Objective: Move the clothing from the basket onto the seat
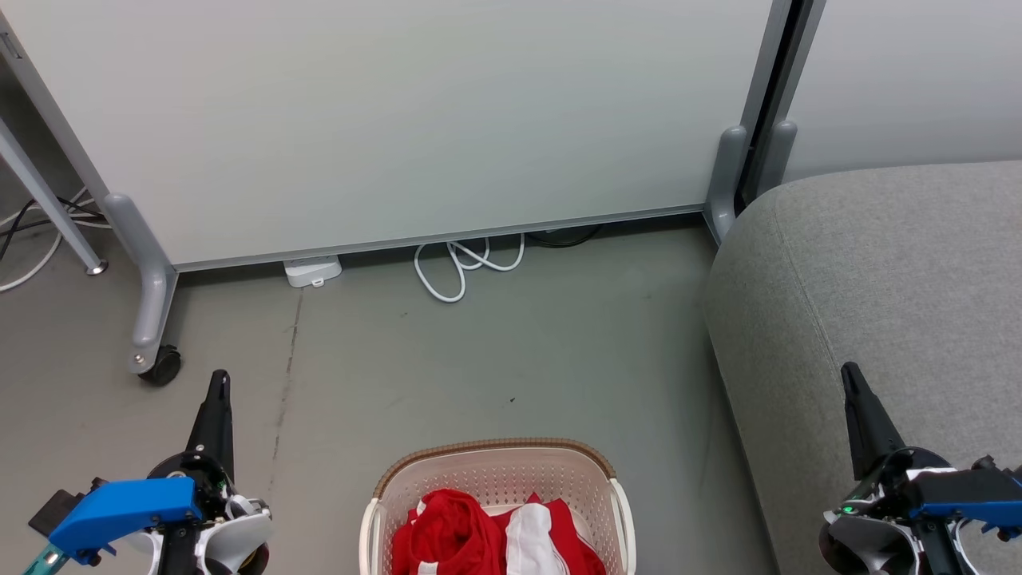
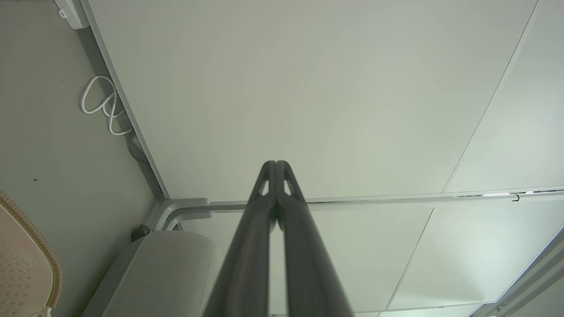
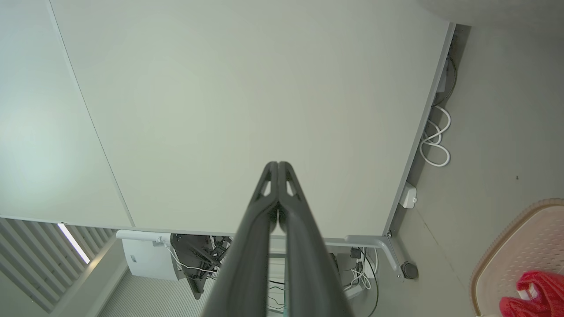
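Note:
Red clothing (image 1: 487, 535) with white panels lies bunched in the cream basket (image 1: 495, 459), which stands on the floor at the bottom centre of the head view. The grey seat (image 1: 878, 279) fills the right side, just right of the basket. My left gripper (image 1: 218, 379) is shut and empty, pointing up over the floor left of the basket. Over the seat's front part my right gripper (image 1: 848, 371) is shut and empty too. The left wrist view has the shut gripper (image 2: 276, 164), a seat corner (image 2: 167, 268) and the basket rim (image 2: 37, 242). The right wrist view has the shut gripper (image 3: 278, 164), the basket (image 3: 515, 251) and red clothing (image 3: 537, 295).
A white partition panel (image 1: 399, 120) on grey wheeled feet (image 1: 156, 303) stands behind the basket. A white cable (image 1: 463, 267) and a small white box (image 1: 313, 271) lie at its base. Grey floor (image 1: 511, 351) stretches between panel and basket. Desk legs and cables are at far left.

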Controlling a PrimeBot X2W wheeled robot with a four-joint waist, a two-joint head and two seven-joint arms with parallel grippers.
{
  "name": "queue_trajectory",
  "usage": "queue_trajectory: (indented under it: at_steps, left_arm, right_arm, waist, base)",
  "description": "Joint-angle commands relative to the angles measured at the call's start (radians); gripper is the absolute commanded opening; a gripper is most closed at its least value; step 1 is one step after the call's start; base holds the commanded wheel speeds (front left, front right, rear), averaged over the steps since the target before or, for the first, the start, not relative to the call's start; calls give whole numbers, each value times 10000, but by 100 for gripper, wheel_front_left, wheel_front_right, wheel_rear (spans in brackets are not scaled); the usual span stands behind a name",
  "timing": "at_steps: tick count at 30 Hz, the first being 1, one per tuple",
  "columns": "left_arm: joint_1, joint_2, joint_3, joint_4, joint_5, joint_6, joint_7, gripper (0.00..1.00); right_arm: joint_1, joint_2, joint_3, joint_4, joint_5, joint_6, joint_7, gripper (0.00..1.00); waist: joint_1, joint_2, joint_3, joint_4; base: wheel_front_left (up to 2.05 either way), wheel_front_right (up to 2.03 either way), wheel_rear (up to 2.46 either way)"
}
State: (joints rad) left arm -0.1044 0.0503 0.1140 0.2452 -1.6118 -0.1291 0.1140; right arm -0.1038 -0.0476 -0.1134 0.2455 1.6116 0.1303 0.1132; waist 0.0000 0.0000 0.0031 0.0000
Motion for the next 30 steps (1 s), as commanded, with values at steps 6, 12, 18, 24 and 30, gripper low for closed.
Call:
queue_trajectory:
  at_steps: [6, 12, 18, 24, 30]
  left_arm:
    - [257, -38, -14, 261, 5, 6, -20, 100]
    - [371, -57, -207, 279, 140, 6, -283, 100]
    - [352, -50, -333, 183, 604, 82, -579, 100]
    - [358, -42, -500, 33, 1758, 287, -853, 100]
    - [364, -35, -730, -103, 3175, 442, -1113, 100]
  right_arm:
    - [220, 57, 24, 259, -3, -13, -12, 100]
    - [304, 63, 273, 274, -111, -14, -275, 100]
    - [274, 54, 364, 262, -646, -12, -572, 100]
    - [247, 45, 376, 228, -1959, -9, -845, 100]
    - [234, 36, 393, 97, -3713, -7, -1104, 100]
  waist:
    - [0, 0, 0, 0]
    - [0, 0, 0, -1]
    - [0, 0, 0, -1]
    - [0, 0, 10, 1]
    - [0, 0, 27, 6]
  base:
    - [0, 0, 0]
    - [0, 0, 0]
    - [0, 0, 0]
    - [0, 0, 0]
    - [0, 0, 0]
